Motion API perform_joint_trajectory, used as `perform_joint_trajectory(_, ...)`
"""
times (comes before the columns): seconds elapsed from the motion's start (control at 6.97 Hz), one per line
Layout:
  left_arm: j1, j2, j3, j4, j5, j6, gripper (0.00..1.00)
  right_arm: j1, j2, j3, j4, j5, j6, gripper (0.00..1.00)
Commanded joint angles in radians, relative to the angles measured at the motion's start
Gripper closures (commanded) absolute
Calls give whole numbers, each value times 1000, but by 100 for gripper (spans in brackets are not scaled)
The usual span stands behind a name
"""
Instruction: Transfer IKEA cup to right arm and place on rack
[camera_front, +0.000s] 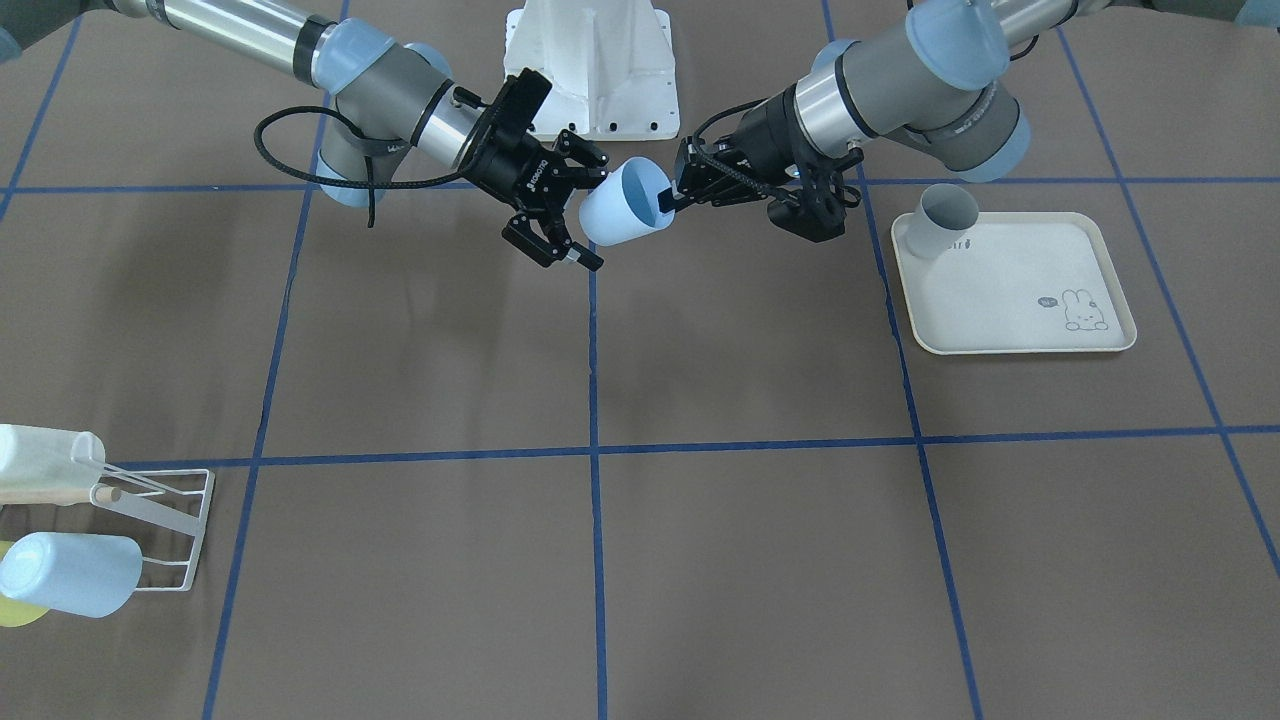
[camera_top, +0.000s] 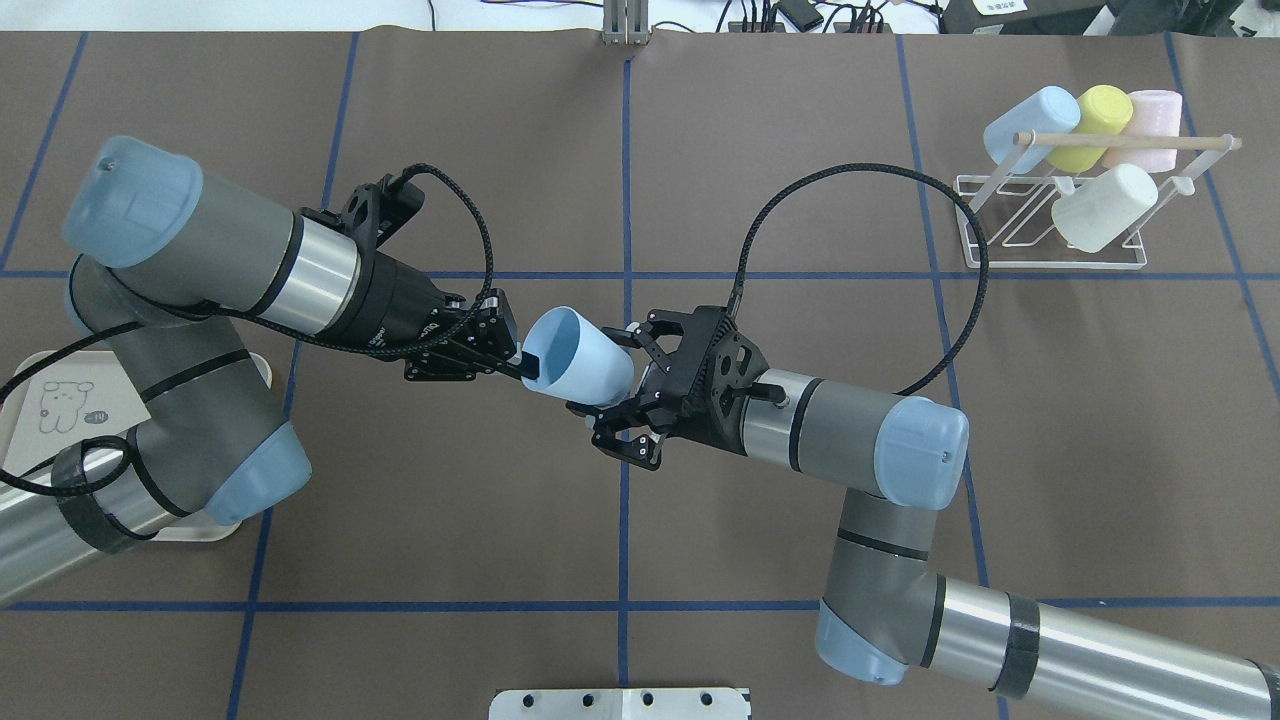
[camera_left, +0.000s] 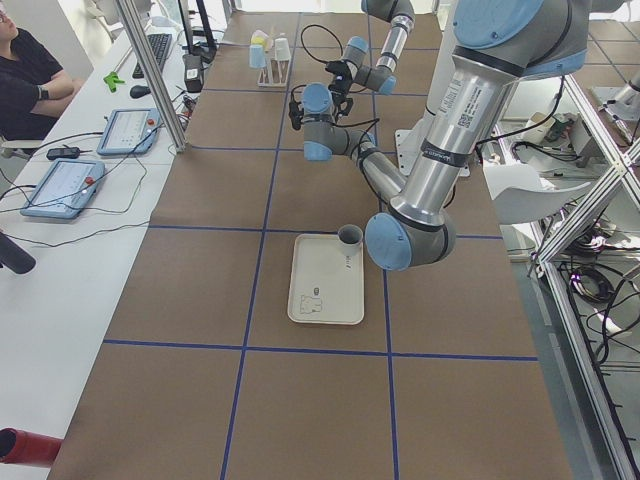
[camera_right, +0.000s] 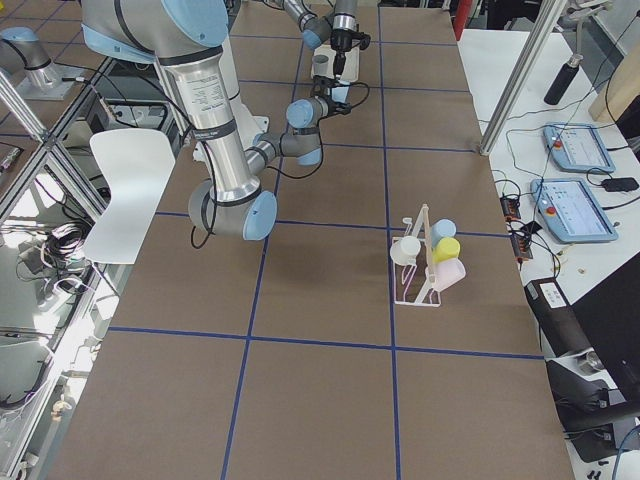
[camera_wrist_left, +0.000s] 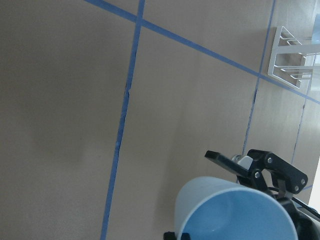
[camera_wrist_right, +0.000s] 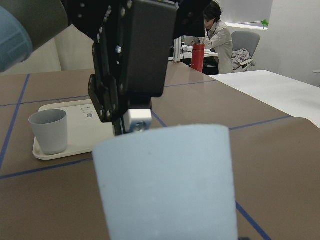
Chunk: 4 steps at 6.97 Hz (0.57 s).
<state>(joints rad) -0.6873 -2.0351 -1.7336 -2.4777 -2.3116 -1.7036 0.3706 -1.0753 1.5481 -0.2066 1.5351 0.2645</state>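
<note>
- pale blue plastic cup (camera_top: 585, 360): mid-air over the brown table (camera_top: 440, 540) centre, lying sideways, mouth twd L arm
- L gripper (camera_top: 522, 362): pinching cup rim, one finger inside
- R gripper (camera_top: 615, 390): jaws spread wide either side of cup base; contact unclear
- low white wire rack (camera_top: 1050, 262): far R, well apart from cup, four pastel cups (camera_top: 1105, 207) on it

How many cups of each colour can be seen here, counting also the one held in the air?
Light blue cups: 2, the held cup and one racked cup
Grey cup: 1
Yellow cup: 1
Pink cup: 1
White cup: 1
Total: 6 cups
</note>
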Motion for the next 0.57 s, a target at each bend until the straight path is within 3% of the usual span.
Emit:
perform_joint_trajectory(0.0, 0, 0, 0, 0, 0, 1, 100, -13, -2, 1, 1, 2, 1, 67)
perform_joint_trajectory(0.14, 0, 0, 3, 0, 0, 1, 100, -15, -2, 1, 1, 2, 1, 73)
perform_joint_trajectory(0.29, -1, 0, 0, -1, 0, 2, 59, -15, -2, 1, 1, 0, 1, 73)
perform_joint_trajectory(0.43, -5, 0, -9, 2, 6, 11, 1, -15, -2, 1, 1, 0, -1, 73)
